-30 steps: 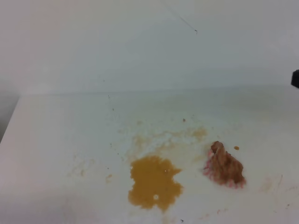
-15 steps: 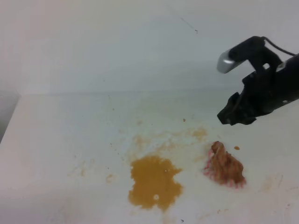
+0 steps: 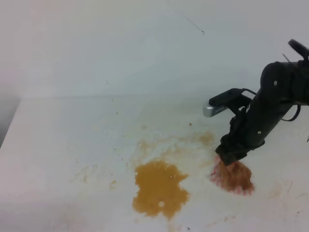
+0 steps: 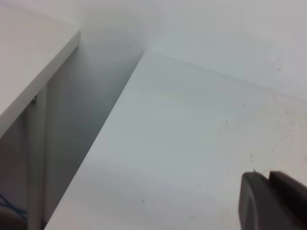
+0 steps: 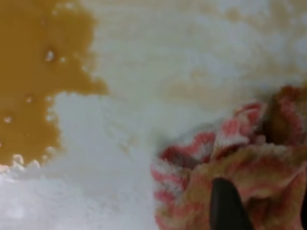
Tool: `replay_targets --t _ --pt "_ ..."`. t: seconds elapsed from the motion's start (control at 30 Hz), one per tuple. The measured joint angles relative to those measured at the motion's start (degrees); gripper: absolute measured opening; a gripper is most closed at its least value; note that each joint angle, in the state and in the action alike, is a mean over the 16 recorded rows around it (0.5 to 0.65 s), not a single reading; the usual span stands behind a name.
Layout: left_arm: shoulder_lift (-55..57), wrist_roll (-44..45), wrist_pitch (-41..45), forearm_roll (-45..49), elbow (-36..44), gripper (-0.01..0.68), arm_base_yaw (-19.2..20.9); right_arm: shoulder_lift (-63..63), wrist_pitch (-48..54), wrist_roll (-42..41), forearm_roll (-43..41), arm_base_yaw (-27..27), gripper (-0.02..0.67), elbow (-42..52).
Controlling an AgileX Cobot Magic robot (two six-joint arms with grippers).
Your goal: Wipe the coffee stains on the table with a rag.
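Right tool (image 3: 232, 155) is down over the top-left of the rag (image 3: 236, 176) in the high view. From the right wrist view we see one dark finger (image 5: 228, 206) in front of the cloth and a sliver of the other at the frame's right edge, so the jaws are spread wide with the rag's brown-stained, pink-and-white folds between them. We can't tell whether the fingers are touching the cloth.

Rag sits on the white worktop (image 3: 63, 140), right of centre, lumpy, pink edging showing along its lower and left sides.

Coffee stains (image 3: 159, 188): the main orange-brown blotch lies left of the rag, apart from it with bare worktop between. Paler tan smears run from above the blotch toward the rag's upper left. In the right wrist view the blotch (image 5: 33, 72) fills the upper-left corner, wet-looking with small bubbles.

Left tool (image 4: 273, 201): only a dark corner of it shows at the bottom right of the left wrist view, over a bare stretch of worktop near its left edge. We can't tell if it's spread or pressed together.
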Motion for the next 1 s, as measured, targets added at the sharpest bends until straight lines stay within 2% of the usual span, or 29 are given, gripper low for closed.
replay_targets --t 0.2,0.67,0.83,1.0 --pt "0.0 0.0 0.0 0.0 0.0 -0.003 0.0 4.41 -0.29 1.94 -1.83 0.03 0.282 -0.24" --pt "0.0 0.0 0.0 0.0 0.0 -0.003 0.0 6.57 2.52 -5.49 6.56 0.83 0.048 -4.05" --pt "0.0 0.0 0.0 0.0 0.0 -0.003 0.0 5.85 4.83 -8.04 10.4 3.5 0.029 -7.25" --pt "0.0 0.0 0.0 0.0 0.0 -0.003 0.0 5.16 6.65 -8.86 12.73 8.72 0.028 -9.85"
